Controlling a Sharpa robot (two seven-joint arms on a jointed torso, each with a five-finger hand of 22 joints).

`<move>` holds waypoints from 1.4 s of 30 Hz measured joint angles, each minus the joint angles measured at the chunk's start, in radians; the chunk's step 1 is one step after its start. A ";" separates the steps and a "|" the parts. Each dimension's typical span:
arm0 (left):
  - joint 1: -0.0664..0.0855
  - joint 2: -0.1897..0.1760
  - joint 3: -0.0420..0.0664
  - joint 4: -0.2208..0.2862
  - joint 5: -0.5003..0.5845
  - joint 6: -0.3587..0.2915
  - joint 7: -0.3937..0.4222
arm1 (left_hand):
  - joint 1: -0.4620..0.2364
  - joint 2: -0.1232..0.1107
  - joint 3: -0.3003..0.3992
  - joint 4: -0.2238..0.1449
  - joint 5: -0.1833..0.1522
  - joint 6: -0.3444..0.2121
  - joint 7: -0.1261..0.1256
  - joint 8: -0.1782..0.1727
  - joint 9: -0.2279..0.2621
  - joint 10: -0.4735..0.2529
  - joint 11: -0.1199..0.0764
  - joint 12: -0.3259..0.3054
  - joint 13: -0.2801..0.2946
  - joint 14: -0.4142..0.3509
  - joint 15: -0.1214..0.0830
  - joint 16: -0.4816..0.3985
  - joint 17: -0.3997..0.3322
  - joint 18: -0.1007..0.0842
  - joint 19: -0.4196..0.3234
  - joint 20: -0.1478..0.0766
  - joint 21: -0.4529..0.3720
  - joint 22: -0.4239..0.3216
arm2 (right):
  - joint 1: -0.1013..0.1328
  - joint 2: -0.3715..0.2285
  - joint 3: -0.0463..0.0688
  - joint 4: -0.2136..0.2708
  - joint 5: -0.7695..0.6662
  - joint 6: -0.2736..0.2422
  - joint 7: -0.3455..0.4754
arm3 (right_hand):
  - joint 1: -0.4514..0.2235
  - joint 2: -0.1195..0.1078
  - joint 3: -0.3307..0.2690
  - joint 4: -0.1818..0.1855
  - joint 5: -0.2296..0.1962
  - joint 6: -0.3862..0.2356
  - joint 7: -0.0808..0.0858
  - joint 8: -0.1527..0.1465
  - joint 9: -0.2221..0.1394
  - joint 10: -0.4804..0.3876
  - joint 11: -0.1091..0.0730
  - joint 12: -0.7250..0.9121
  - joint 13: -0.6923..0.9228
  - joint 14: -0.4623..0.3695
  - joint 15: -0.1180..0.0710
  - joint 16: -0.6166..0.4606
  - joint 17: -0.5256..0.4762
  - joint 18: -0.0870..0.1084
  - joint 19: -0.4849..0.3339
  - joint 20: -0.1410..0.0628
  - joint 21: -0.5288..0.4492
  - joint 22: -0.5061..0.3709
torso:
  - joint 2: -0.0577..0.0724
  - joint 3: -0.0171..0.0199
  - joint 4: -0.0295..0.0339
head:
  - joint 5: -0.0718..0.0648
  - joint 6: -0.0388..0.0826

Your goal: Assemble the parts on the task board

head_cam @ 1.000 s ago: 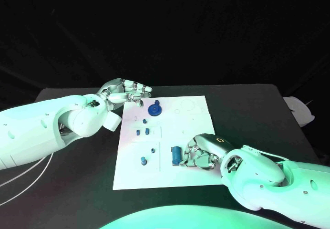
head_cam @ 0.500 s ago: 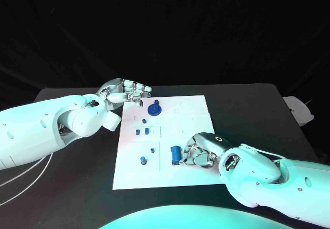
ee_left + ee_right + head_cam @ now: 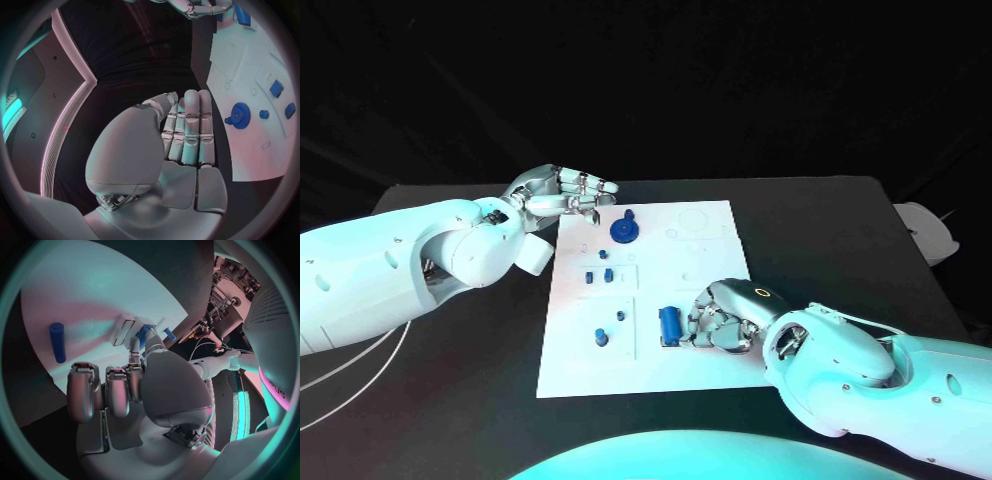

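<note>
The white task board (image 3: 692, 268) lies in the middle of the black table. A blue gear (image 3: 626, 231) stands at its far end. Small blue parts (image 3: 599, 276) sit down its left side. A blue cylinder (image 3: 671, 326) lies near the board's near edge. My right hand (image 3: 720, 318) rests just right of the cylinder with its fingers curled in. The right wrist view shows a second, thinner blue cylinder (image 3: 57, 342) lying apart from the right hand (image 3: 125, 385) on the board (image 3: 87, 300). My left hand (image 3: 567, 195) hovers at the board's far left corner, fingers nearly straight, holding nothing. The gear (image 3: 240, 115) lies beside the left hand (image 3: 187, 135).
Bare black table (image 3: 834, 230) surrounds the board on all sides. Two more small blue pieces (image 3: 602, 337) stand near the board's near left part. A white object (image 3: 932, 232) sits at the table's right edge.
The right hand's fingers have shifted slightly beside the cylinder. The left hand and the parts have not moved.
</note>
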 measured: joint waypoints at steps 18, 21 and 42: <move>0.000 -0.001 0.000 0.001 0.000 0.001 -0.001 | 0.000 0.000 0.000 0.000 0.000 0.000 0.000 0.000 0.000 0.000 0.000 0.000 0.000 0.000 0.000 0.000 0.000 0.000 0.000 0.000 0.000 0.000 | 0.000 0.011 0.000 -0.012 0.006 0.002 0.010 | 0.006 0.006 0.004 0.007 -0.011 0.000 0.000 0.000 0.002 0.000 0.000 -0.008 0.134 0.000 0.000 0.000 0.000 0.000 0.000 0.000 0.000 0.000 | 0.000 0.0002 0.0008 | 0.001 0.000; 0.000 -0.001 0.000 0.001 0.000 0.001 -0.001 | 0.000 0.000 0.000 0.000 0.000 0.000 0.000 0.000 0.000 0.000 0.000 0.000 0.000 0.000 0.000 0.000 0.000 0.000 0.000 0.000 0.000 0.000 | 0.000 0.018 0.000 -0.018 0.006 0.002 0.011 | 0.006 0.006 0.004 0.007 -0.011 0.000 0.000 0.000 0.002 0.000 0.000 -0.008 0.134 0.000 0.000 0.000 0.000 0.000 0.000 0.000 0.000 0.000 | 0.000 0.0000 0.0011 | 0.001 0.000; 0.000 0.000 0.000 -0.001 0.000 0.002 -0.001 | 0.000 0.000 0.000 0.000 0.000 0.000 0.000 0.000 0.000 0.000 0.000 0.000 0.000 0.000 0.000 0.000 0.000 0.000 0.000 0.000 -0.004 0.000 | 0.084 -0.173 0.007 -0.004 0.054 -0.074 0.036 | -0.002 -0.002 0.024 0.028 -0.011 -0.060 0.042 -0.066 -0.030 0.006 0.020 -0.058 0.129 0.002 0.017 -0.006 0.000 0.000 0.000 0.008 -0.051 0.000 | -0.004 -0.0015 -0.0014 | -0.032 0.012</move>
